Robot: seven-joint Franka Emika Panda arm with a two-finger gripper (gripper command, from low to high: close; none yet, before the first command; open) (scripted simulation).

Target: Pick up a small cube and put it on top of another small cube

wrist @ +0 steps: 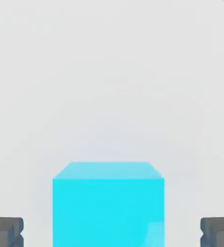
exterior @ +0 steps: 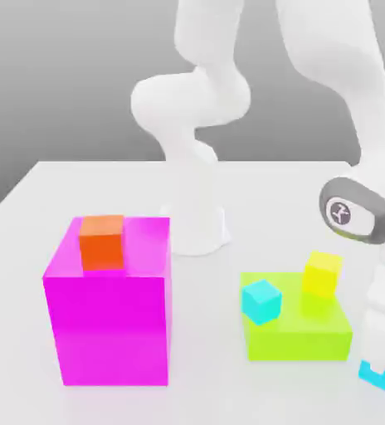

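Down at the exterior view's right on the table (exterior: 30,199), straddling small cyan cube (wrist: 108,207) with claw (exterior: 382,365) part-open, not yet pinching; likely light, rigid, slick, so gripping flat opposite faces mid-height.

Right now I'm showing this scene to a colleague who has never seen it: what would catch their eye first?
Probably the big magenta block at the exterior view's left, with a small orange cube on top. Next, the lime-green slab carrying a yellow cube and a cyan cube. At the lower right, the gripper straddles a second cyan cube on the table, fingers clear of its sides.
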